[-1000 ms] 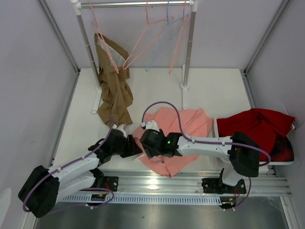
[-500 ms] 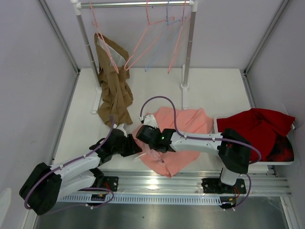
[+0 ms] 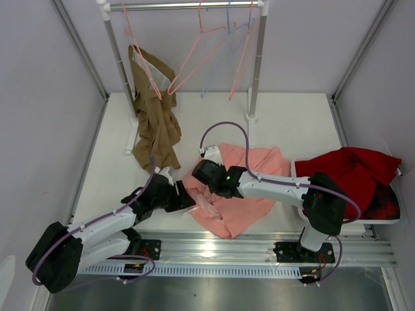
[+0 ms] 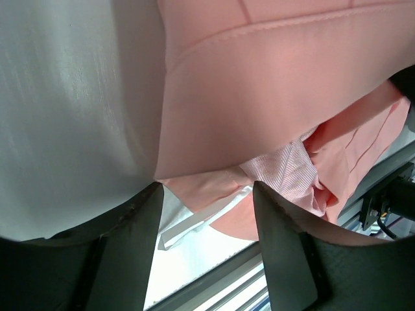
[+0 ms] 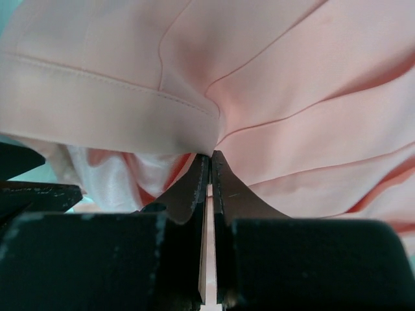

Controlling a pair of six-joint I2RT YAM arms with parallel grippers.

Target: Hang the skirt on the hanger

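The salmon-pink skirt lies crumpled on the table's near middle. My right gripper is shut on a fold at the skirt's left edge, where the fingertips pinch the fabric just below a stitched hem. My left gripper sits just left of it, open. In the left wrist view the skirt's corner and a white label lie between the spread fingers, unclamped. A pink wire hanger hangs on the rack's rail at the back.
A brown garment droops from another pink hanger at the rack's left post. A pale blue hanger hangs beside the pink ones. The rack's right post stands behind the skirt. A dark red cloth fills a white tray at right.
My right gripper has closed on the skirt's left fold and shifted slightly back and right, bunching the fabric. My left gripper has opened a little wider and stayed in place.
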